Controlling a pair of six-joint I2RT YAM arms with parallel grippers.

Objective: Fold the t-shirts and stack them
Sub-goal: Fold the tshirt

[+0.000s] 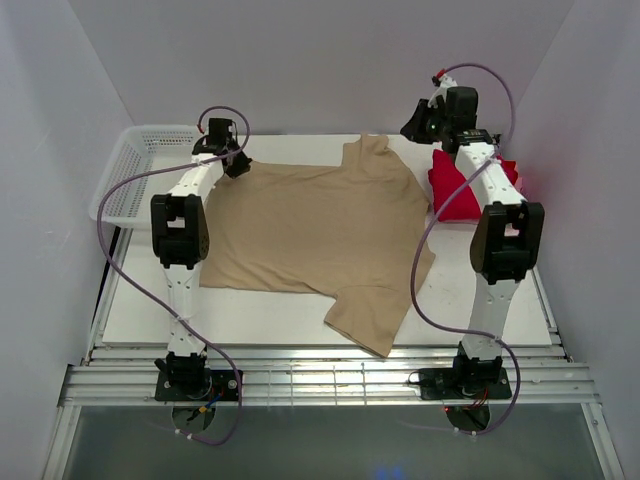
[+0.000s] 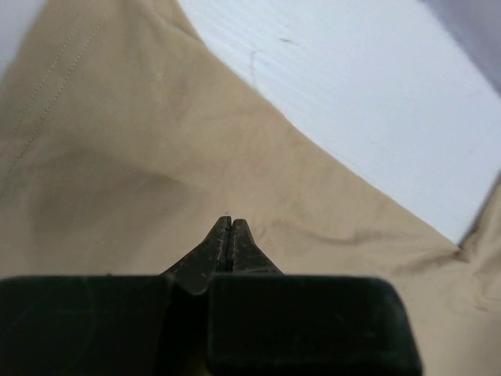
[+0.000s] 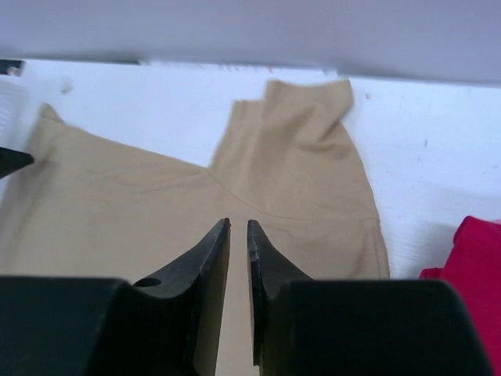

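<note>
White bench [image 1: 260,320], large, flat.

Tan t-shirt [image 1: 310,230] spread across the bench's middle, lying sideways: one sleeve toward the far edge, the other toward the near edge, a few soft wrinkles.

White mesh basket [image 1: 135,170] at the far-left corner.

Red t-shirt [image 1: 458,190] bunched at far right, near the tan shirt's right edge, partly hidden by the right arm.

Left gripper [image 2: 230,227] over the tan shirt's far-left corner, beside the basket; jaws pressed fully together, nothing caught between them.

Right gripper [image 3: 239,227] raised over the far-right side, between the two shirts; jaws parted by a narrow slit, holding nothing.
</note>
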